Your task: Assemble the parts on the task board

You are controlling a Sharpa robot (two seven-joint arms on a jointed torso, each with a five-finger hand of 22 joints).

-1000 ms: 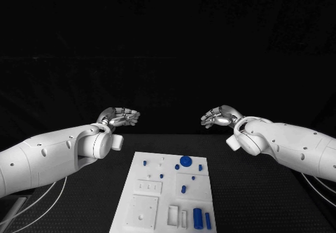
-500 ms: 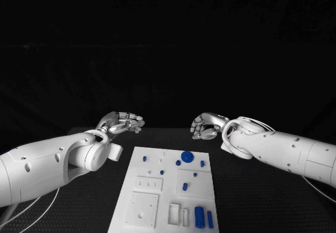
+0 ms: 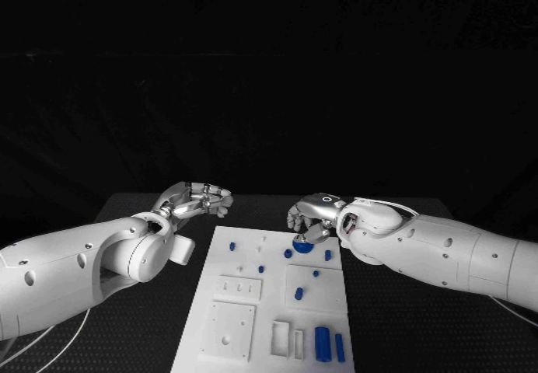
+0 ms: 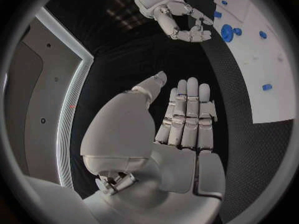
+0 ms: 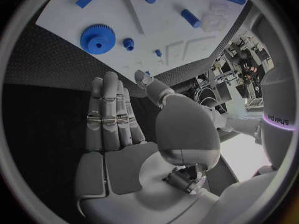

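We are holding our right hand (image 3: 312, 215) empty, fingers loosely apart, over the gear (image 3: 302, 248) at the board's (image 3: 230, 326) far end; closing off-centre risks knocking it aside. Our left hand (image 3: 197, 200) is hovering empty, fingers apart.

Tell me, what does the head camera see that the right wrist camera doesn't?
Head view's extra: the left hand, held above the table beside the board's far corner, holding nothing. Right wrist view's extra: the palm side of the right hand, fingers bent and side by side, holding nothing. Shared: the white board, the blue gear on it, small blue parts around the gear, and the right hand near the gear.
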